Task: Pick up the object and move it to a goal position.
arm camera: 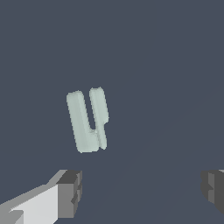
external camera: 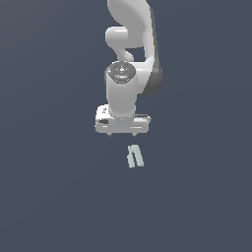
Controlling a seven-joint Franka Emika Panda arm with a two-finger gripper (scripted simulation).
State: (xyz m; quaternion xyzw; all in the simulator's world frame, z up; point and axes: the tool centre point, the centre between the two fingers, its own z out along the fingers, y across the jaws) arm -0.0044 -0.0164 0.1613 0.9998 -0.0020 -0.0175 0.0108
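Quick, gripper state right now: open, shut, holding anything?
Gripper: open, holding nothing; the object lies apart from both fingers.

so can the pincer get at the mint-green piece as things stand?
Probably yes. The pincer is open and empty, and the mint-green piece lies alone on the bare surface, off to one side of the gap rather than between the fingers. Nothing blocks the way.

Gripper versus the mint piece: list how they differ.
Colour: the gripper is white with dark fingertips; the piece is pale mint green.
Size: the gripper is far bigger than the piece.
Pose: the gripper hangs open above the floor; the piece lies apart from it, ungrasped.
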